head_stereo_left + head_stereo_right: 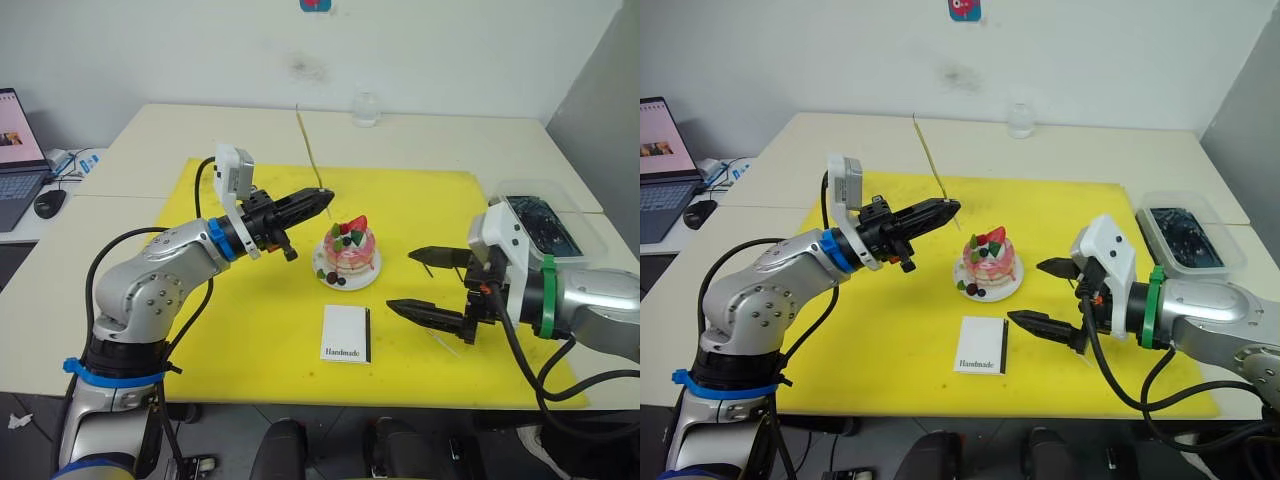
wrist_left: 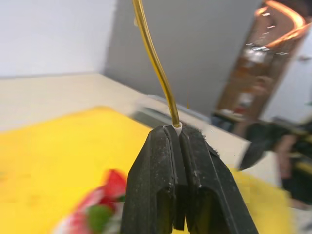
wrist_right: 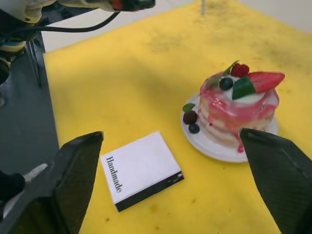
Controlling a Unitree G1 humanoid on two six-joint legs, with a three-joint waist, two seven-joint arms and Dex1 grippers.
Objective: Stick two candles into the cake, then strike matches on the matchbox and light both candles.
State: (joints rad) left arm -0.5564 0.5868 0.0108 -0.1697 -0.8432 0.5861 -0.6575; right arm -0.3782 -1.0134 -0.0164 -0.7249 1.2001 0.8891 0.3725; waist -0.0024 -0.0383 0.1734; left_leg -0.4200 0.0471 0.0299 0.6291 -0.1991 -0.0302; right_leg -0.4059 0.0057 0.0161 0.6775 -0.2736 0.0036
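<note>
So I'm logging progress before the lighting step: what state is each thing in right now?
Thin pale gold candle: pinched at its lower end in the left gripper, standing up above the table, not in the cake.
Small round pink cake: on its white plate, no candle in it.
Flat white matchbox: lying flat on the yellow mat.
Right gripper: open, holding nothing.

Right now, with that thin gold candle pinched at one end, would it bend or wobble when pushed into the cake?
Probably it flexes: the candle is wire-thin, long and already slightly curved. Held only at its base by the left gripper, its free end may sway. It looks very light, so it could slip.
</note>
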